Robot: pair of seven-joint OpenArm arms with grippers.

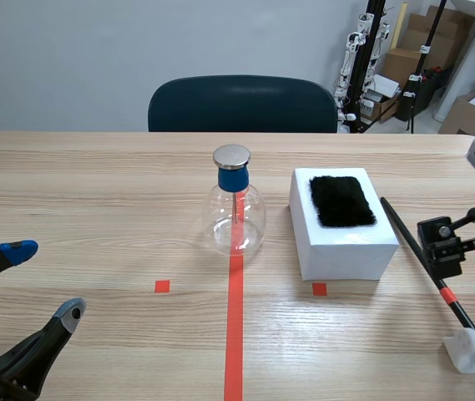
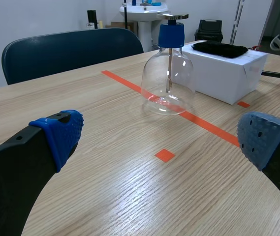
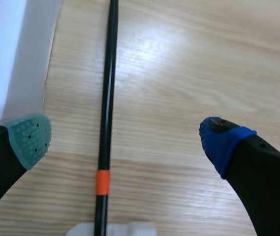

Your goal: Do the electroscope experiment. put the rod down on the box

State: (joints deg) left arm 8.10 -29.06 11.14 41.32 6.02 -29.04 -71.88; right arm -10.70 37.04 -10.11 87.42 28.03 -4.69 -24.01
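Note:
A thin black rod (image 1: pixel 425 261) with an orange band lies on the table to the right of the white box (image 1: pixel 343 244), its near end resting on a small white stand (image 1: pixel 471 351). A black fur pad (image 1: pixel 342 200) sits on top of the box. My right gripper (image 1: pixel 442 244) hovers over the rod, open. In the right wrist view the rod (image 3: pixel 108 98) runs between the spread fingers of the right gripper (image 3: pixel 126 140), untouched, beside the box (image 3: pixel 21 54). My left gripper (image 1: pixel 45 281) is open near the table's front left, holding nothing.
A glass flask electroscope (image 1: pixel 235 209) with a blue stopper and metal disc stands on the orange tape line left of the box; the left wrist view shows it (image 2: pixel 169 73) ahead of the left gripper (image 2: pixel 162 135). A dark chair (image 1: pixel 241 104) stands behind the table.

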